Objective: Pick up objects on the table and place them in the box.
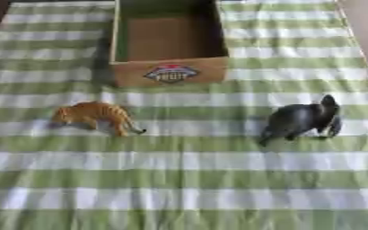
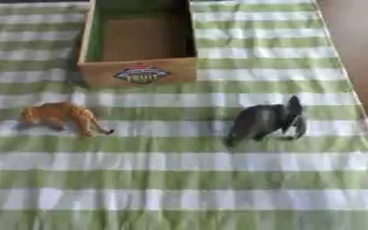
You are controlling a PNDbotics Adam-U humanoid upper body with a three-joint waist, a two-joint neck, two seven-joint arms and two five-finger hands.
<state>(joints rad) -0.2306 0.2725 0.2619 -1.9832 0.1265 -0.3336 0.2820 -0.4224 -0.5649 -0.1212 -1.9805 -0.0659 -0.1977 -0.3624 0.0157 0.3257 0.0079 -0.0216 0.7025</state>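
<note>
One open box [image 1: 170, 72] (far edge cut off) at the counter's [image 1: 179, 179] far middle, two toy animals before it: orange tiger [image 1: 93, 115] left, grey elephant [image 1: 301, 119] right; no hand visible.

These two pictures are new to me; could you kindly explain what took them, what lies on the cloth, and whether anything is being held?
Both come from one stereo camera in a humanoid robot's head, looking down at its work: a left eye view and a right eye view of the same moment. On the green-and-white striped cloth stand an orange tiger toy on the left and a dark grey elephant toy on the right. Behind them sits an open box labelled FRUIT, with nothing visible inside. Neither robot hand shows, so nothing is held.
</note>
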